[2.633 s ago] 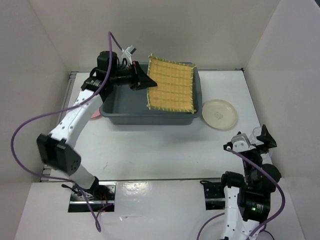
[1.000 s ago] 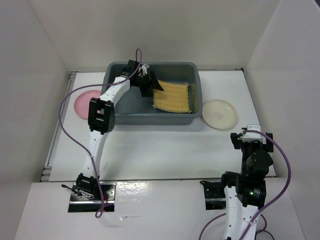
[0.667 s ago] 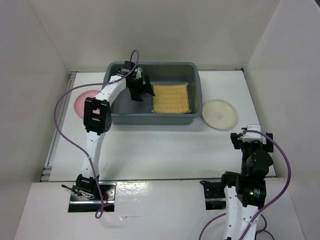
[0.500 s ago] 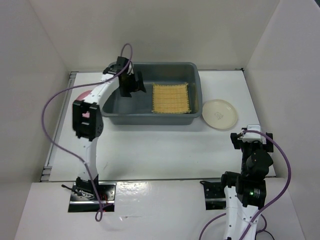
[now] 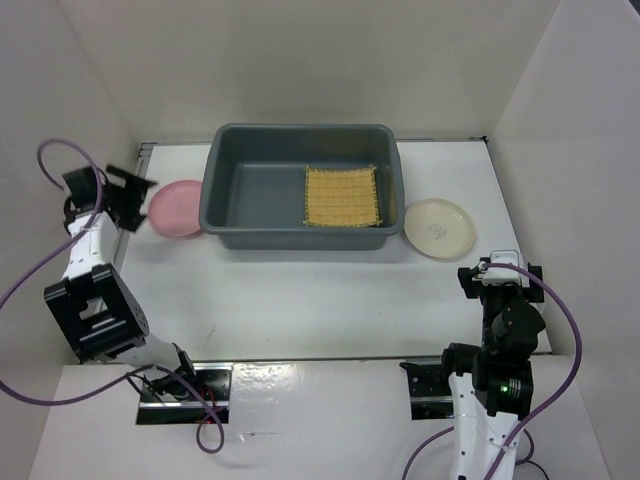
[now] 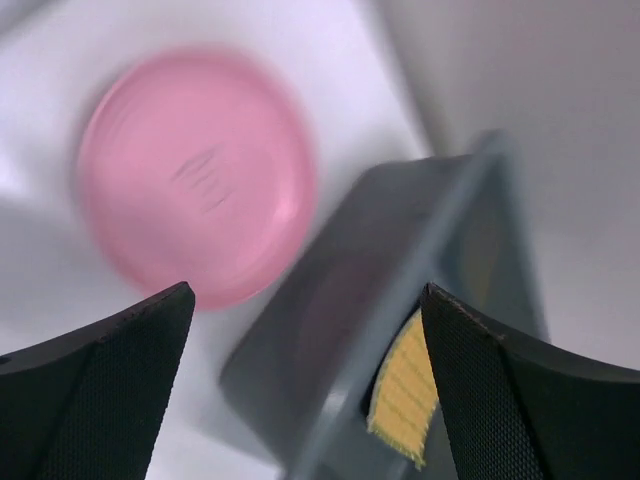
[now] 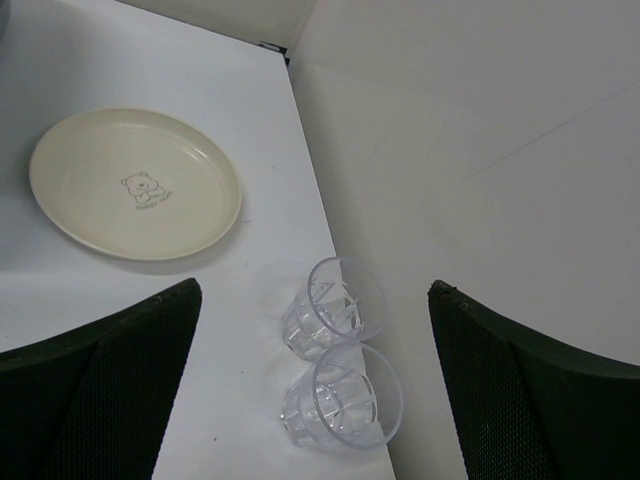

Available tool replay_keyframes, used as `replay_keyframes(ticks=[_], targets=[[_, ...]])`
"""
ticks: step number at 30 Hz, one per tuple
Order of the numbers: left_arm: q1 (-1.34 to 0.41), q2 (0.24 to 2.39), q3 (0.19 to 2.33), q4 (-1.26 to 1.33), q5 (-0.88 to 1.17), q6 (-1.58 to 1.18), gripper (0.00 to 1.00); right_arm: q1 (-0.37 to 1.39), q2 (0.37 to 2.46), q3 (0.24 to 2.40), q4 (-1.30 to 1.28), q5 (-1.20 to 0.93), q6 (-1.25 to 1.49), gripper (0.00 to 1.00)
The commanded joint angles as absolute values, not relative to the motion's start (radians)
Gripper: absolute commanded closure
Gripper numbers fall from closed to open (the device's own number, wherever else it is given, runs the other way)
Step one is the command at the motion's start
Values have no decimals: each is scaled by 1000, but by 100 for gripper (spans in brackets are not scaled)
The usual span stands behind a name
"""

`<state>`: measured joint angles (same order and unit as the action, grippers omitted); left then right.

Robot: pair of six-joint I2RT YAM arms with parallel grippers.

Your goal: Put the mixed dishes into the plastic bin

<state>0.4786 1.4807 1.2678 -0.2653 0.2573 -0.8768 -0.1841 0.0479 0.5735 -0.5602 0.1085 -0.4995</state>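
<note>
The square yellow-tan bamboo mat (image 5: 342,196) is lying inside the large dark grey plastic bin (image 5: 300,234). The left jaws are gaping wide and empty, facing the round pink plate (image 5: 177,208), probably to grab it; the right jaws are idling wide.

The pink plate (image 5: 178,208) is showing one soft colour; the cream plate (image 7: 135,185) is wearing a small grey bear print. The bamboo mat (image 5: 342,196) is showing yellow-tan woven stripes, the plastic bin (image 5: 300,128) dark grey, the tumblers (image 7: 335,305) clear, faceted.

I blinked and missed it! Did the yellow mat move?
Yes. The mat came down from being held up over the bin and now lies flat on the bin's floor, at its right end.
</note>
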Motion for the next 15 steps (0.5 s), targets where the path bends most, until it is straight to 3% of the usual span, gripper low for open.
replay_keyframes(ticks=[1,7,15], targets=[[523,1520,1094,-178,370,-1060,0,-175,38,569,-509,113,-508,1],[523,1617,1052,-158,293,-1019,0,-166,38,569,-509,114,-499,1],[523,1842,1072,-101,360,-1019,0,-156,38,569,-509,133,-499,1]])
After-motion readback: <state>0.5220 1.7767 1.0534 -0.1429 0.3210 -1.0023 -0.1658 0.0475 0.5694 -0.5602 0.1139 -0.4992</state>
